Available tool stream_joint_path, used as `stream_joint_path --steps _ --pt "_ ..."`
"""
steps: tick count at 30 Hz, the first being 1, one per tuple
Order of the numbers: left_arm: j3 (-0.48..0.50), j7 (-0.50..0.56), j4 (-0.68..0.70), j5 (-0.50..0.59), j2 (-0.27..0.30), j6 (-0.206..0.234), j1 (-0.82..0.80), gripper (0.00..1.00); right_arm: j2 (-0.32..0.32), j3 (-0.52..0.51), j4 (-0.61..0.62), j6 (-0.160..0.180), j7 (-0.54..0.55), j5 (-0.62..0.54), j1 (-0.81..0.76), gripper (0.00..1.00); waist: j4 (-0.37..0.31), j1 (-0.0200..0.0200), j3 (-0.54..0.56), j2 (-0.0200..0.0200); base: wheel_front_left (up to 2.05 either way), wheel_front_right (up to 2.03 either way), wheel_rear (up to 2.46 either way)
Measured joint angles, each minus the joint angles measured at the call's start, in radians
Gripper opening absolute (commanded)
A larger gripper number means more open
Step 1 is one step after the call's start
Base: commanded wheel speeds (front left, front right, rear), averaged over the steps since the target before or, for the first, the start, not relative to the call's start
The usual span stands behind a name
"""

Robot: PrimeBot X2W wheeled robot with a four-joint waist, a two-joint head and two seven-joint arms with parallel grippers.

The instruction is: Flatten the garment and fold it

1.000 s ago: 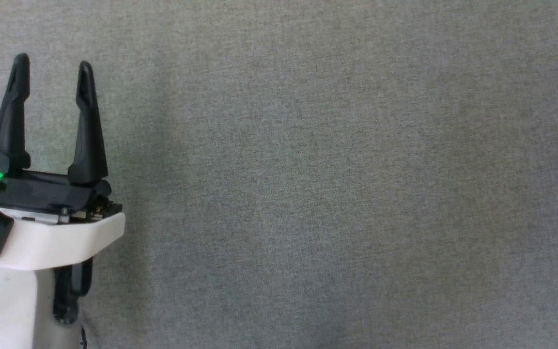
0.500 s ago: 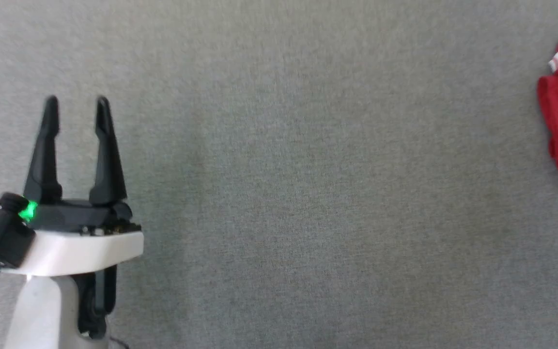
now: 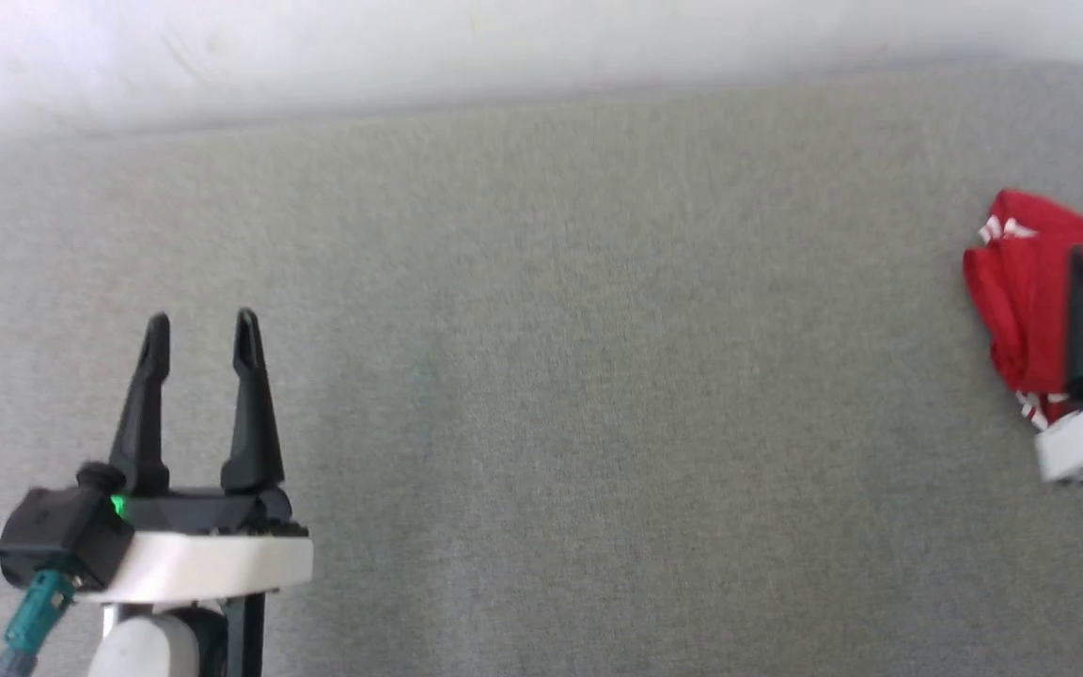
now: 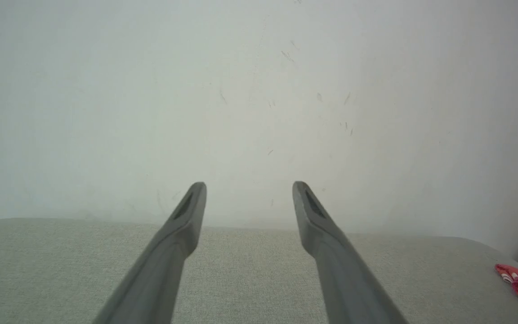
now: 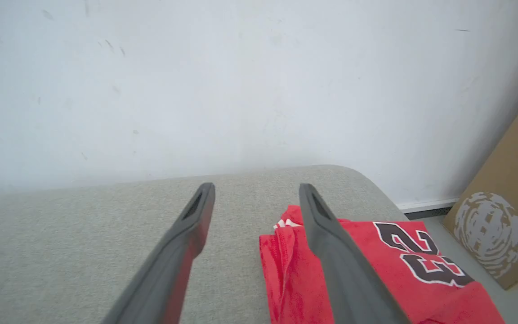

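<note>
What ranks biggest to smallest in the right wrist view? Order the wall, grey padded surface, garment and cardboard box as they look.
1. wall
2. grey padded surface
3. garment
4. cardboard box. Both are cut off by the picture's edge and the box stands farther back.

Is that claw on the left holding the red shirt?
No, the left gripper stands open and empty over the grey surface, while the garment lies far off at the right edge.
</note>
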State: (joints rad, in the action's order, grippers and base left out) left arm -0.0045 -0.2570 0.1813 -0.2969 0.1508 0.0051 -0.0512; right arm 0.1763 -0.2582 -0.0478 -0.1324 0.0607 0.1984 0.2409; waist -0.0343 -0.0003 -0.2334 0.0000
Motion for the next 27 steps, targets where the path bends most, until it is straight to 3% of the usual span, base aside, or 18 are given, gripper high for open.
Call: stream_joint_path --steps 5,14,18,27 --pt "-0.011 0.0 -0.035 0.017 -0.004 0.0 0.047 1.0 -0.078 0.053 0.078 0.0 -0.026 -0.034 -0.07 1.0 0.009 0.0 0.073 0.0 0.0 0.0 0.0" --pt "-0.043 0.0 -0.134 0.048 -0.009 -0.006 0.074 1.0 -0.117 0.126 0.096 0.001 -0.109 -0.108 -0.174 1.0 0.035 0.0002 0.145 0.0 0.0 0.0 0.0" --pt "-0.047 0.0 -0.15 0.061 -0.023 -0.02 0.096 1.0 -0.123 0.146 0.071 0.001 -0.161 -0.158 -0.211 1.0 0.045 0.0003 0.165 0.0 0.0 0.0 0.0" --pt "-0.042 0.0 -0.187 0.073 -0.054 -0.033 0.127 1.0 -0.123 0.14 -0.058 0.001 -0.257 -0.151 -0.241 1.0 0.055 0.0003 0.201 0.0 0.0 0.0 0.0"
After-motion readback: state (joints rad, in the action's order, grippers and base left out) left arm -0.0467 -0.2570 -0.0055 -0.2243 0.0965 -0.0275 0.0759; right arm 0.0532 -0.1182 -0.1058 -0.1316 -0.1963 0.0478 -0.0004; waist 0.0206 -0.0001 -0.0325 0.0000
